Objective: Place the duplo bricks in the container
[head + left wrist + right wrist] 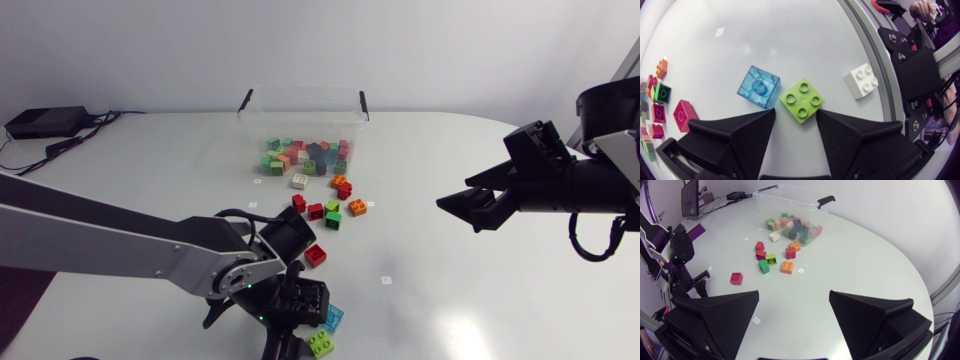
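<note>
The left gripper (pixel 795 116) is down at the table, half open, a lime brick (pixel 802 100) just ahead of its tips. The right gripper (pixel 457 210) is hanging wide open at the right.

Left arm (pixel 120 240): enters at the left edge of the head view and slants to lower centre. Wrist bent down, left claw (pixel 795 114) aimed at the surface (pixel 450 300), fingers half open.

Right arm (pixel 590 180): enters at the right edge, held level above the surface. Right claw (pixel 455 212) points toward frame centre, fingers parted.
</note>
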{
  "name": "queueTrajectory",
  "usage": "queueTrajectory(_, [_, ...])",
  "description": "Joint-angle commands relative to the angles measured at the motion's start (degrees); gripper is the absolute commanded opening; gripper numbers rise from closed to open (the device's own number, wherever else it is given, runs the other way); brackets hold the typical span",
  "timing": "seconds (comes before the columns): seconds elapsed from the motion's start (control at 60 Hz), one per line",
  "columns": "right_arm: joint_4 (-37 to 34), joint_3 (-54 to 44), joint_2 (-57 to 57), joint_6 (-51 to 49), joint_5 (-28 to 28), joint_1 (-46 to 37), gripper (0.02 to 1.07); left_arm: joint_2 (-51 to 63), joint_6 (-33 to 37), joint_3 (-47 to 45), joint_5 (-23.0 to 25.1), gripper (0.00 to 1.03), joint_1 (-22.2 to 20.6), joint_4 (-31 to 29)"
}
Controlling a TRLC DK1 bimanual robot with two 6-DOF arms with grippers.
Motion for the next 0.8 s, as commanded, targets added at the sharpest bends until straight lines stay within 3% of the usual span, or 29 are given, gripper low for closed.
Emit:
queueTrajectory(0.0, [0.68, -1.64, 0.40, -2.03, -0.84, -0.76, 1.03, 1.40, 0.07, 0.81, -0.22, 0.45, -0.64, -1.13])
queueTrajectory(0.117, [0.76, -1.82, 0.84, -3.09, -1.54, -1.47, 1.03, 0.96, 1.65, 0.28, -0.14, 0.36, -0.90, -0.95])
queueTrajectory(0.217, [0.85, -2.35, 1.54, -3.88, -1.98, -1.38, 1.03, 0.78, 2.44, -0.07, -0.05, 0.22, -1.96, -0.16])
queueTrajectory(0.417, [-0.47, -4.45, 0.75, -7.04, -2.86, 1.96, 1.03, 1.84, 2.88, -0.86, -0.14, 0.21, -1.52, -0.07])
queueTrajectory(0.783, [-3.98, -10.08, 2.07, -12.84, -1.28, 17.43, 1.03, -0.89, 4.46, -5.34, -0.22, 0.21, 5.43, -0.34])
